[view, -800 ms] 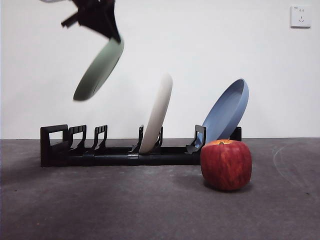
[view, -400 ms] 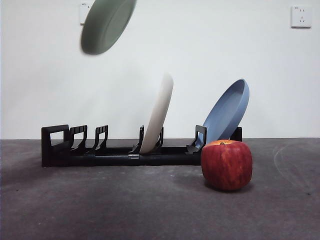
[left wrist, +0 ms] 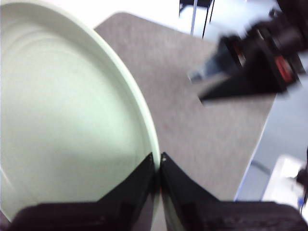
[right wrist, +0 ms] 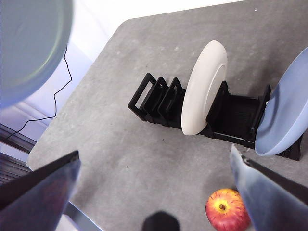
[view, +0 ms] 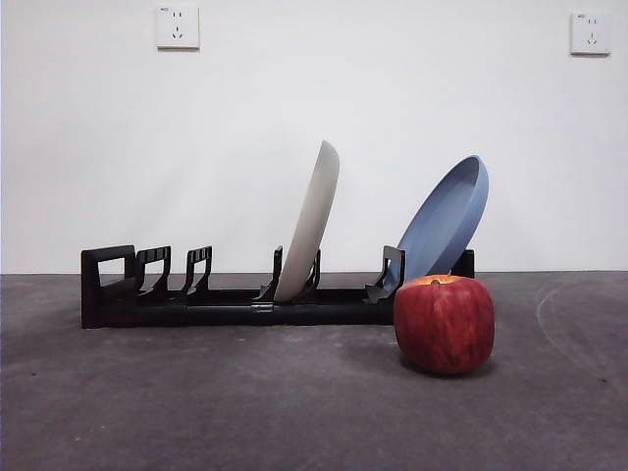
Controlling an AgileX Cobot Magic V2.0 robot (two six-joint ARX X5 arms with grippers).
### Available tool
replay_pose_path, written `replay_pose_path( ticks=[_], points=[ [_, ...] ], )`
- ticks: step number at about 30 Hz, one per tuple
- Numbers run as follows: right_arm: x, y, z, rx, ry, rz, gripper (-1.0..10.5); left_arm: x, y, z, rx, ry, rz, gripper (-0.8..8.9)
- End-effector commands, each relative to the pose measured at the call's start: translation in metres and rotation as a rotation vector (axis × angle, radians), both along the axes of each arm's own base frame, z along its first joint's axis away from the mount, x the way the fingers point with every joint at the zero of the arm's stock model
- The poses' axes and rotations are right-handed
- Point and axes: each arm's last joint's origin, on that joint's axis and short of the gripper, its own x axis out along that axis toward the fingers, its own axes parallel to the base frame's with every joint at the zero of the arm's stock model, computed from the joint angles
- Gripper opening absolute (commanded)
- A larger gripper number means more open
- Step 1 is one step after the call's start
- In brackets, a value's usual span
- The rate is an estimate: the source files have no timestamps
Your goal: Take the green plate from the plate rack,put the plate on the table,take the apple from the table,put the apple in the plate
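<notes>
The pale green plate (left wrist: 62,120) fills the left wrist view, and my left gripper (left wrist: 158,159) is shut on its rim, high above the table (view: 245,402) and out of the front view. In the right wrist view the green plate (right wrist: 29,43) shows blurred, up off the table beyond the plate rack's looped end. The black plate rack (view: 235,304) stands on the table with bare slots at that end. The red apple (view: 444,324) rests on the table in front of the rack's other end. My right gripper (right wrist: 155,159) hangs open high over the table, with the apple (right wrist: 224,210) below it.
A white plate (view: 312,221) leans in the rack's middle slot and a blue plate (view: 446,221) leans at its right end. The right wrist view shows the table's edge (right wrist: 53,144) past the rack's looped end. The other arm (left wrist: 250,67) shows blurred in the left wrist view.
The green plate, held by the dark gripper, rose from above the rack's left end and left the top of the front view. Rack, white plate, blue plate and apple stayed put.
</notes>
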Motion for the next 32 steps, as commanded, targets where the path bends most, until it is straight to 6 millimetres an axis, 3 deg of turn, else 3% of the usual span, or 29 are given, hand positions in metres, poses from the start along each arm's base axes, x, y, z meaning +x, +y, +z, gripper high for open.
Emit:
replay_pose_path(
  ticks=[1, 4, 9, 14, 17, 26, 32],
  points=[
    [0.000, 0.000, 0.002, -0.006, -0.016, 0.007, 5.3, -0.020, -0.005, -0.031, 0.133, 0.037, -0.001, -0.09],
    [0.000, 0.000, 0.002, -0.009, -0.020, 0.009, 5.3, -0.041, 0.000, -0.089, 0.285, 0.143, 0.071, -0.09],
    [0.000, 0.000, 0.002, -0.010, -0.020, 0.010, 5.3, -0.040, -0.008, -0.200, 0.380, 0.200, 0.194, -0.09],
    [0.000, 0.000, 0.002, -0.009, -0.020, 0.009, 5.3, -0.025, -0.026, -0.267, 0.271, 0.163, 0.202, -0.09],
    [0.000, 0.000, 0.002, -0.009, -0.019, 0.009, 5.3, -0.019, -0.033, -0.294, 0.260, 0.184, 0.191, -0.09],
    [-0.001, 0.000, 0.000, -0.013, 0.005, 0.008, 5.3, 0.004, -0.047, -0.346, 0.437, 0.305, 0.190, -0.09],
    [-0.002, 0.000, -0.001, -0.014, 0.011, 0.008, 5.3, 0.010, -0.049, -0.364, 0.474, 0.385, 0.176, -0.09]
  ],
)
